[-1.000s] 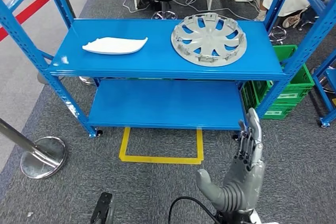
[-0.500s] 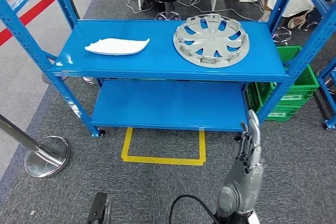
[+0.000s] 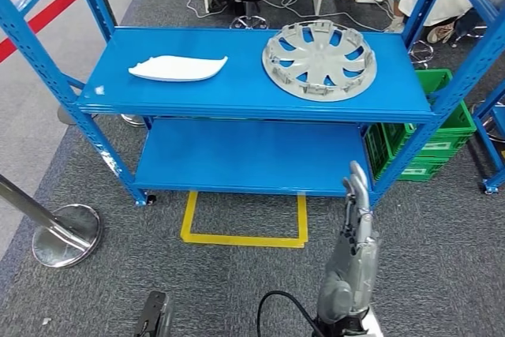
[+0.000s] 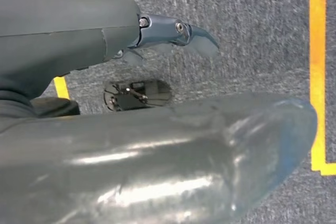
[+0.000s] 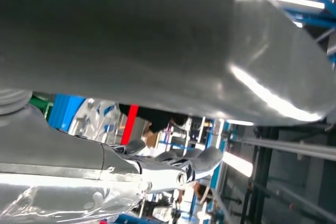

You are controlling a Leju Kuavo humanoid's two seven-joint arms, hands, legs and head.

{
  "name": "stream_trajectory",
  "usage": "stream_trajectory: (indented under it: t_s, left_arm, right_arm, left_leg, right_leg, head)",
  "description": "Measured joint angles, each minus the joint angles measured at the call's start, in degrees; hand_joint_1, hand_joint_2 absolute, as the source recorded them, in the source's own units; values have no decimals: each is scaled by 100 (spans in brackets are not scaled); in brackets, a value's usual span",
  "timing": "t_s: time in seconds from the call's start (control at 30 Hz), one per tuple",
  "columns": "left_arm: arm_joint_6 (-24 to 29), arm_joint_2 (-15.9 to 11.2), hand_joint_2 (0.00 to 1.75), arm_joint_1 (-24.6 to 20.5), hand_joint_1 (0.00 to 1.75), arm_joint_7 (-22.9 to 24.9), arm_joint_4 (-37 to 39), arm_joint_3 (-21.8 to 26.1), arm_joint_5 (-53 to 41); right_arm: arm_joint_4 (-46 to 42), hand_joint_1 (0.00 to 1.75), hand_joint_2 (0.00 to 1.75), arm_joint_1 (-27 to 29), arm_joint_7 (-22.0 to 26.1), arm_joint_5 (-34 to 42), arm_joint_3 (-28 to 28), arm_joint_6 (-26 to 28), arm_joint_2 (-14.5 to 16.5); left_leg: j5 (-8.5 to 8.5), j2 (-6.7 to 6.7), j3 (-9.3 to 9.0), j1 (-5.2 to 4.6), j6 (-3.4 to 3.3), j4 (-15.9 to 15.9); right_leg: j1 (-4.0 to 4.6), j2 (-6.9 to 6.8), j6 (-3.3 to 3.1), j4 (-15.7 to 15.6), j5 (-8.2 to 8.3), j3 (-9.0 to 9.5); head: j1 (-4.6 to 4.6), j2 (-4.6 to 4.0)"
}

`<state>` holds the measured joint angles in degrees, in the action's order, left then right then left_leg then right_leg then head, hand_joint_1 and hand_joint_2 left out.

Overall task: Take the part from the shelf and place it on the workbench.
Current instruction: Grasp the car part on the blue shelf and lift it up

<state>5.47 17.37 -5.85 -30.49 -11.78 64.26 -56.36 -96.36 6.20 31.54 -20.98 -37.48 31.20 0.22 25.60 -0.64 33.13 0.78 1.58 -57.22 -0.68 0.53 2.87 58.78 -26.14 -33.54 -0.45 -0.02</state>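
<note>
Grey hubcap (image 3: 319, 60) lies upper right on blue shelf (image 3: 238, 92), well apart from right hand (image 3: 353, 262) at bottom centre. Its fingers (image 3: 357, 195) are straight and spread, holding nothing. Left hand (image 4: 158, 156): finger state unclear.

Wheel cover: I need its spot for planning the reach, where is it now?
In the head view the wheel cover lies flat on the right part of the blue shelf's top deck, right of the white part.

Bright, even overhead light fills the head view, sharp throughout, with soft shadow under the shelf (image 3: 250, 88) and slight bending at the edges. The left wrist view is blurred up close, glare streaking the thumb (image 4: 166, 166). The right wrist view seems backlit, with ceiling lights flaring white.
</note>
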Motion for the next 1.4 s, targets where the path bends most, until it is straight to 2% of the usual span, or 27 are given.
stream_trajectory:
  t_s: [0.07, 0.17, 0.2, 0.23, 0.27, 0.3, 0.37, 0.43, 0.53, 0.6, 0.67, 0.7, 0.73, 0.77, 0.83, 0.87, 0.9, 1.0, 1.07, 1.1, 1.17, 1.2, 1.23, 1.27, 1.33, 1.37, 1.4]
  left_arm:
    - [-37, -7, 0, 3, 0, 47, 0, -9, -38]
    - [-395, -27, 0, 11, 0, 75, 0, -25, 12]
    - [-633, -38, 0, 17, 0, 73, 0, -24, 64]
    - [-868, -49, 0, 21, 0, 70, 0, -20, 115]
    - [-1069, -57, 0, 26, 0, 67, 0, -16, 150]
    - [-1234, -64, 0, 29, 0, 64, 0, -13, 178]
    - [-1449, -79, 0, 30, 0, 64, 0, -5, 221]
    - [-1573, -96, 0, 31, 0, 79, 0, 3, 260]
    - [-1577, -107, 0, 29, 0, 129, 0, 13, 286]
    - [-1416, -109, 0, 25, 0, 166, 0, 15, 288]
    - [-1196, -111, 0, 29, 0, 194, 0, 25, 312]
    - [-1100, -113, 0, 35, 0, 207, 0, 40, 333]
    - [-1022, -114, 0, 39, 0, 217, 0, 58, 354]
    - [-959, -117, 0, 42, 0, 230, 0, 77, 366]
    - [-851, -120, 0, 44, 0, 257, 1, 95, 354]
    - [-805, -119, 0, 42, 0, 270, 1, 97, 345]
    - [-764, -117, 0, 39, 0, 282, 2, 98, 336]
    - [-698, -111, 0, 29, 0, 296, 2, 101, 318]
    - [-680, -109, 0, 24, 0, 305, 2, 104, 319]
    - [-668, -109, 0, 20, 0, 314, 2, 105, 321]
    - [-661, -109, 0, 17, 0, 332, 2, 108, 328]
    - [-684, -110, 0, 19, 0, 339, 2, 111, 337]
    - [-734, -112, 0, 21, 0, 343, 2, 119, 351]
    - [-800, -114, 0, 23, 0, 346, 2, 131, 368]
    - [-958, -114, 0, 21, 0, 347, 3, 155, 407]
    - [-1026, -115, 0, 17, 0, 347, 3, 165, 427]
    - [-1096, -116, 0, 15, 0, 347, 4, 174, 447]
  right_arm:
    - [25, 0, 0, -20, 0, -15, -5, -17, -1]
    - [69, 0, 0, -42, 4, -38, -9, -65, -2]
    - [87, 0, 0, -49, 8, -45, -12, -90, -2]
    - [103, 0, 0, -59, 16, -52, -14, -121, -2]
    - [117, 0, 0, -69, 25, -60, -19, -154, -2]
    - [130, 0, 0, -82, 35, -69, -26, -184, -2]
    - [155, 0, 0, -111, 50, -87, -42, -230, -2]
    - [175, 0, 0, -128, 65, -99, -55, -263, -1]
    - [186, 0, 0, -134, 104, -127, -64, -295, 2]
    - [188, 0, 0, -136, 120, -152, -72, -298, 4]
    - [190, 0, 0, -136, 124, -170, -77, -293, 4]
    - [190, 0, 0, -135, 123, -178, -77, -288, 4]
    - [190, 0, 0, -135, 122, -187, -77, -277, 4]
    - [190, 0, 0, -134, 118, -197, -77, -263, 4]
    - [190, 0, 0, -135, 109, -214, -77, -234, 4]
    - [191, 0, 0, -136, 102, -221, -78, -220, 3]
    - [191, 0, 0, -136, 96, -227, -78, -205, 3]
    - [191, 0, 0, -136, 85, -234, -79, -174, 2]
    - [190, 0, 0, -137, 81, -234, -79, -167, 1]
    - [190, 0, 0, -137, 77, -233, -79, -166, -1]
    - [194, 0, 0, -137, 68, -228, -79, -166, -5]
    - [197, 0, 0, -137, 63, -223, -79, -167, -6]
    - [199, 0, 0, -138, 60, -219, -79, -168, -7]
    - [201, 0, 0, -138, 57, -215, -79, -169, -7]
    - [203, 0, 0, -139, 54, -209, -80, -171, -7]
    - [204, 0, 0, -141, 54, -207, -80, -173, -7]
    - [206, 0, 0, -143, 53, -204, -81, -175, -7]
  left_leg:
    - [-12, 1, -8, 10, -79, 16]
    - [11, 3, -13, -9, -145, 19]
    - [25, 2, -22, -18, -156, 19]
    - [40, -1, -38, -23, -160, 19]
    - [53, -5, -64, -26, -153, 18]
    - [78, -13, -95, -27, -140, 18]
    - [151, -28, -137, -47, -84, 16]
    - [202, -36, -163, -62, -18, 38]
    - [245, -22, -199, -45, 86, -22]
    - [466, -3, 54, -40, 140, -529]
    - [719, 1, 559, -37, 170, -1298]
    - [707, 1, 770, -36, 175, -1532]
    - [559, 1, 882, -35, 174, -1556]
    - [301, 2, 888, -34, 169, -1375]
    - [-262, 14, 691, -35, 151, -689]
    - [-391, 21, 589, -35, 123, -410]
    - [-426, 27, 526, -38, 88, -243]
    - [-314, 23, 477, -40, -45, -154]
    - [-270, 22, 426, -25, -124, -129]
    - [-247, 24, 400, -24, -154, -126]
    - [-199, 24, 360, -35, -190, -126]
    - [-177, 20, 336, -41, -195, -126]
    - [-152, 11, 303, -46, -195, -127]
    - [-127, -1, 262, -50, -189, -127]
    - [-74, -27, 178, -63, -158, -131]
    - [-45, -35, 158, -72, -131, -132]
    - [-16, -41, 150, -77, -96, -128]
  right_leg:
    - [-9, -12, 50, 259, -172, -120]
    - [-7, -20, 74, 1372, -673, -660]
    - [-6, -20, 72, 1606, -715, -784]
    - [-5, -20, 63, 1613, -639, -797]
    - [-4, -20, 49, 1387, -465, -693]
    - [-3, -21, 32, 1000, -248, -502]
    - [5, -18, -5, 275, -46, -126]
    - [22, -10, -57, 38, -94, 9]
    - [7, -8, -153, -1, -99, 103]
    - [-11, -30, -208, -30, -119, 209]
    - [-13, -33, -237, -33, -178, 275]
    - [-13, -20, -236, -33, -221, 310]
    - [-15, -5, -230, -33, -270, 362]
    - [-19, 10, -215, -34, -328, 430]
    - [-11, 26, -157, -28, -471, 567]
    - [1, 32, -125, -21, -538, 606]
    - [15, 36, -95, -26, -590, 629]
    - [19, 27, -9, -90, -659, 691]
    - [16, 3, 45, 164, -815, 603]
    - [16, -7, 61, 489, -959, 433]
    - [16, -11, 73, 1280, -1228, -64]
    - [17, -11, 69, 1528, -1240, -267]
    - [18, -10, 58, 1559, -1126, -368]
    - [19, -10, 39, 1370, -898, -361]
    - [33, -9, -18, 648, -370, -154]
    - [42, -6, -43, 350, -216, -53]
    - [54, -2, -70, 172, -158, 5]
  head:
    - [26, -1]
    - [60, -1]
    - [60, -1]
    - [62, -1]
    - [62, -1]
    - [62, -1]
    - [67, -1]
    - [68, -1]
    - [49, 1]
    - [14, 2]
    - [-10, 2]
    - [-16, 2]
    - [-17, 2]
    - [-18, 2]
    - [-21, 1]
    - [-27, 1]
    - [-21, 1]
    - [13, 2]
    - [27, 2]
    - [36, 2]
    - [41, 1]
    - [40, 1]
    - [41, 0]
    - [41, 1]
    - [43, 1]
    - [41, 1]
    - [39, 1]
